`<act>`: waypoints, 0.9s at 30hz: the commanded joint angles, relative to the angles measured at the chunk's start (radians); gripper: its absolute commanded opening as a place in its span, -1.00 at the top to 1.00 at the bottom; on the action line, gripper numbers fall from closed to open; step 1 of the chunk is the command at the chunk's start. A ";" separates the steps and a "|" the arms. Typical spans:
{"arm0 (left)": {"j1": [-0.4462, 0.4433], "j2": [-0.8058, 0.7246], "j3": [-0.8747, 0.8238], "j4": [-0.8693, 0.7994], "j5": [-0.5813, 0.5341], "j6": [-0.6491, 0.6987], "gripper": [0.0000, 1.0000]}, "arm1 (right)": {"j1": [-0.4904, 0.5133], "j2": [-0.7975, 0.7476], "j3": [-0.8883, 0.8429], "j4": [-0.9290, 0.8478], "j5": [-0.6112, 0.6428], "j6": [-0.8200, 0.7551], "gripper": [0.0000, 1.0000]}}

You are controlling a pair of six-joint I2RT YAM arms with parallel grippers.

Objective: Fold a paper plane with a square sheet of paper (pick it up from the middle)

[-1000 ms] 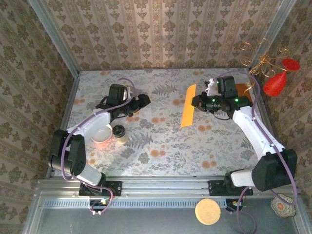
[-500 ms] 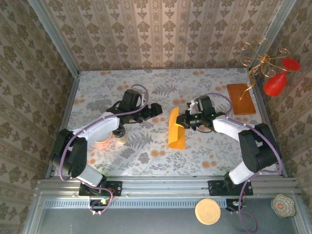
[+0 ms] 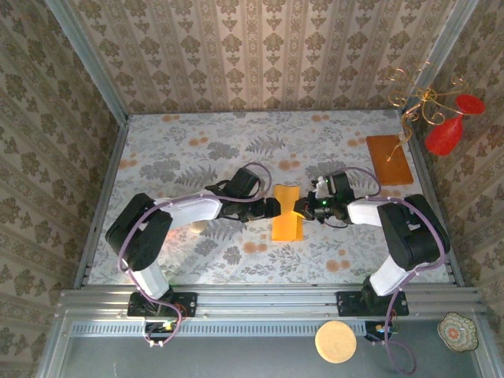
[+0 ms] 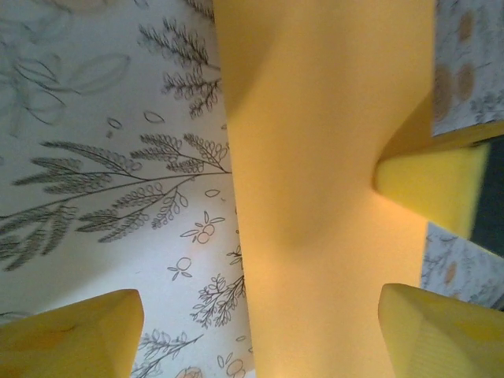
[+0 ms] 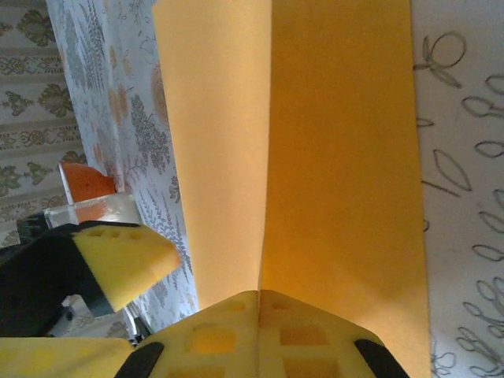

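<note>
Orange-yellow, the square sheet of paper point(image 3: 285, 214) sits bowed, well apart from the brown board point(image 3: 389, 160). Your right gripper point(image 5: 260, 303) is clamped on its board-side edge. Your left gripper point(image 4: 260, 299) stands open, straddling the edge away from the board. By my judgement you've only secured the pickup, and every fold is left.

No readable text, labels, brands, numbers or signs on anything

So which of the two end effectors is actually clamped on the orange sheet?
The right end effector, pads shut on the sheet at one edge; the left end effector is open, fingers either side of it.
</note>
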 commanded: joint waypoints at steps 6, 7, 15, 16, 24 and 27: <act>-0.033 0.069 0.073 0.014 -0.082 -0.023 -0.32 | -0.020 0.022 0.086 -0.158 0.006 -0.195 0.99; -0.032 0.075 0.074 0.021 -0.089 -0.026 -0.28 | -0.022 0.031 0.092 -0.156 -0.002 -0.193 0.99; -0.034 0.131 0.118 0.027 -0.099 -0.020 -0.15 | -0.020 0.067 0.085 -0.098 -0.030 -0.159 0.98; -0.033 0.134 0.129 0.016 -0.105 -0.010 -0.15 | -0.020 0.070 0.086 -0.105 -0.030 -0.161 0.98; -0.022 0.198 0.178 -0.028 -0.103 -0.010 0.04 | -0.020 0.096 0.097 -0.127 -0.016 -0.172 0.97; -0.016 0.215 0.192 -0.062 -0.107 -0.017 0.10 | -0.020 0.099 0.100 -0.141 -0.004 -0.179 0.97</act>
